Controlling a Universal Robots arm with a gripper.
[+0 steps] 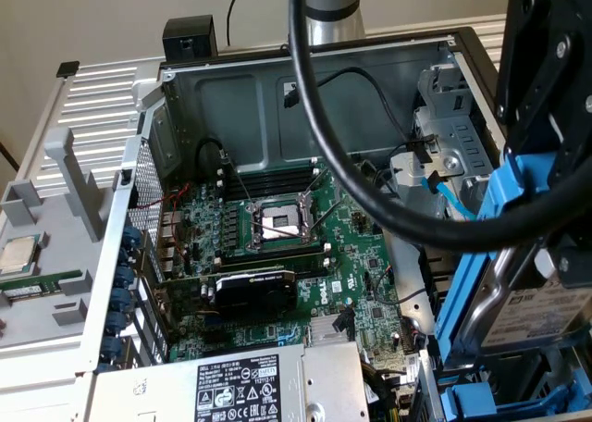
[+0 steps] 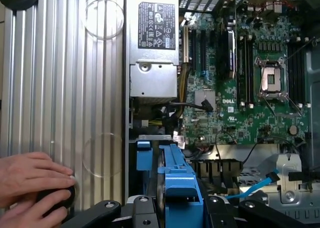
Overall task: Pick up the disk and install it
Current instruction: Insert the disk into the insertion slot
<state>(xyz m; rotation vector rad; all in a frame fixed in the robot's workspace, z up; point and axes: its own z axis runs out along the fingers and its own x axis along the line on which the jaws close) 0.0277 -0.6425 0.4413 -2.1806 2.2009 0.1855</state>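
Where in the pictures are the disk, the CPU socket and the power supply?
disk [image 1: 544,316]: exterior view, its pale label.
CPU socket [image 1: 277,223]: exterior view, the socket's middle.
power supply [image 1: 239,385]: exterior view, its black-white label.

Holding disk [image 2: 179,184] edge-on in hand [image 2: 175,210] over open case [image 2: 292,175], beside motherboard [image 2: 240,108], with person's fingers [image 2: 35,164] on black knob [image 2: 56,198] on ribbed panel [image 2: 65,78].

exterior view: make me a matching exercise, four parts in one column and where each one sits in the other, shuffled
1 disk
2 CPU socket
3 power supply
4 CPU chip

a on the grey tray outside the case
b middle of the motherboard
c in a blue carrier, exterior view's right
d bottom of the exterior view, black label

Pairs: 1-c, 2-b, 3-d, 4-a
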